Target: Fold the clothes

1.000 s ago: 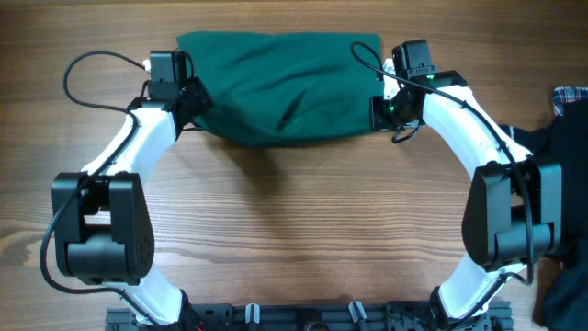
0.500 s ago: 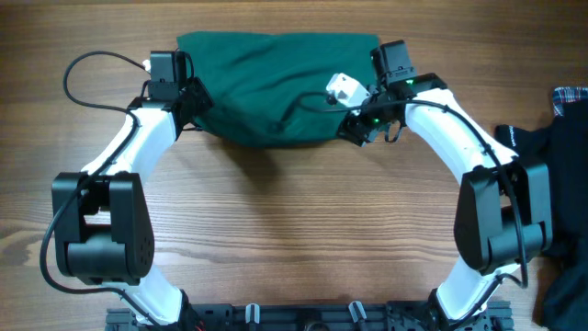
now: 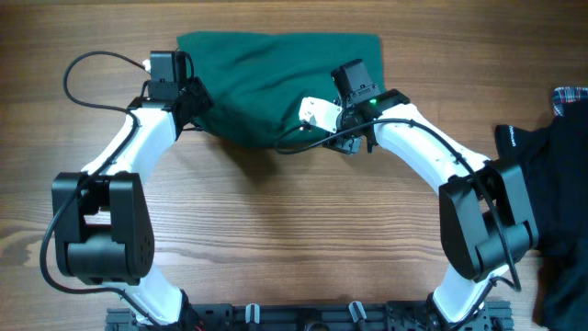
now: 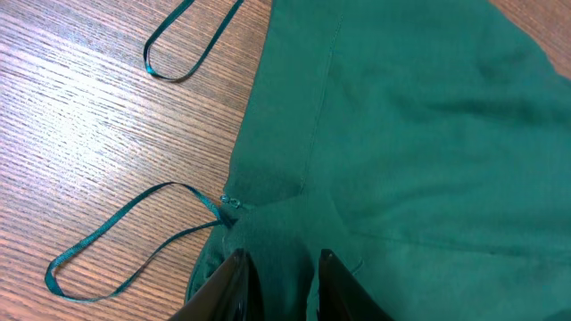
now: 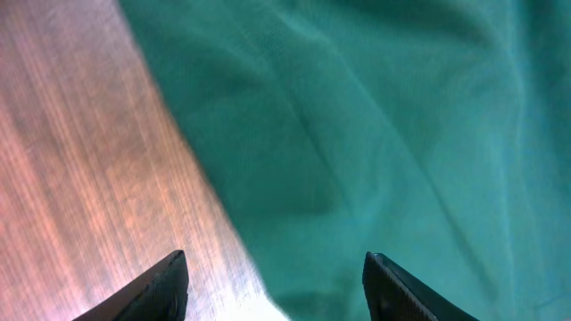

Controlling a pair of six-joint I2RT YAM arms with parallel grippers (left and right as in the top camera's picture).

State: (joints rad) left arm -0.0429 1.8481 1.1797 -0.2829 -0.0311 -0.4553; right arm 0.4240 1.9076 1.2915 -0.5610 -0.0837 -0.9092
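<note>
A plain dark green soft fabric garment (image 3: 276, 78) lies bunched on the far middle of the light brown wooden table (image 3: 294, 239), its far edge straight and its near edge rounded. From overhead the left gripper (image 3: 190, 103) sits at the garment's left end, and the right gripper (image 3: 322, 124) is over its near right part, the arm reaching in from the right. At the table's right edge, well apart from the green cloth, lie a black garment (image 3: 551, 175) and, farther back, a corner of blue-red plaid cloth (image 3: 571, 96).

The left wrist view adds what the overhead does not: two thin green cord loops (image 4: 134, 211) trail from the garment's hem onto the bare wood. The left gripper (image 4: 281, 287) has its fingers (image 4: 234, 285) only a little apart with a ridge of green cloth in the gap; whether they pinch it I cannot tell.

The right wrist view is blurred. It shows the right gripper (image 5: 277, 278) with jaws wide apart and nothing between them, above the line where the garment's edge meets the wood
</note>
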